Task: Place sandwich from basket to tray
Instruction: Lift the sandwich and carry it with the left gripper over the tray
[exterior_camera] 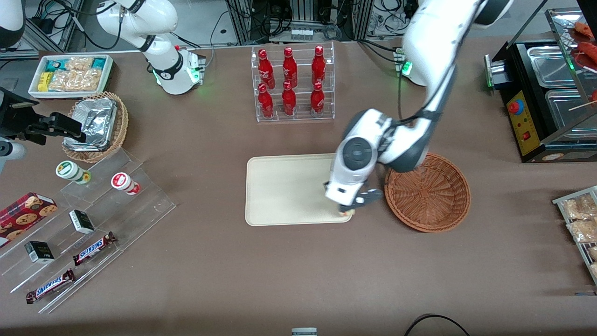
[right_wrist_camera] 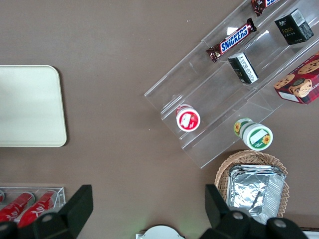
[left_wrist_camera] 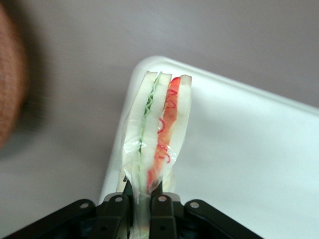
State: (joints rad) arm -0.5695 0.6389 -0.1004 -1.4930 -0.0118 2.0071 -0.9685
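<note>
The sandwich is held edge-on between the fingers of the end effector, which are closed on its narrow end. It is wrapped in clear film, and green and orange-red filling is seen between the white bread slices. In the wrist view it is seen over a rounded corner of the tray; whether it touches the tray cannot be told. In the front view the end effector is placed at the tray corner nearest the basket, and only a small pale bit of the sandwich is seen below the wrist; the rest is hidden by the arm. The basket rim farthest from the camera is partly covered by the arm, and nothing is seen in its visible part. The tray's edge toward the basket is likewise partly hidden. Both rest on the brown tabletop.
</note>
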